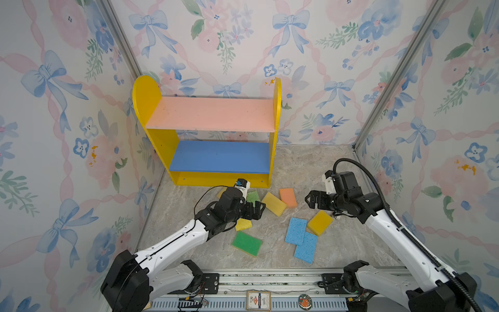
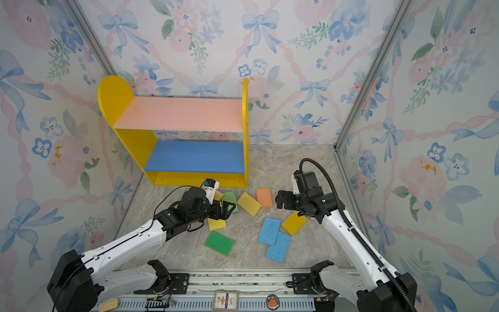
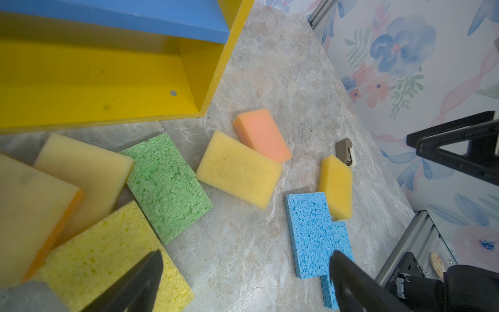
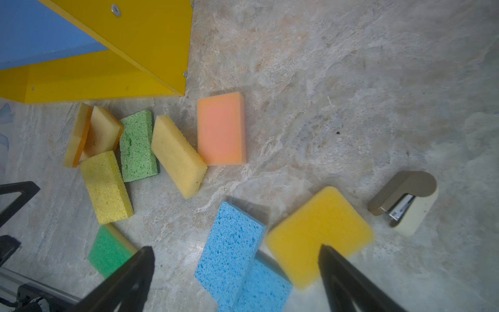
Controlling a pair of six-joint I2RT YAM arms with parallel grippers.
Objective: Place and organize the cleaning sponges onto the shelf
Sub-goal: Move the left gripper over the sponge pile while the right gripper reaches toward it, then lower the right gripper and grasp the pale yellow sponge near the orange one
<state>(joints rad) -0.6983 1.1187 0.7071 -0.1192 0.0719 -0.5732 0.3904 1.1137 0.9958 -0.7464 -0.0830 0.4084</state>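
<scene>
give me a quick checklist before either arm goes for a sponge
1. Left gripper open and empty: ok.
2. Right gripper open and empty: ok.
3. Shelf has room, with the pink upper board and blue lower board both bare: ok.
4. Sponges near the right gripper lie singly: not ok. One blue sponge lies across the other blue sponge, and the deep yellow sponge lies beside them.
5. Stapler lies apart from the deep yellow sponge: ok.
</scene>
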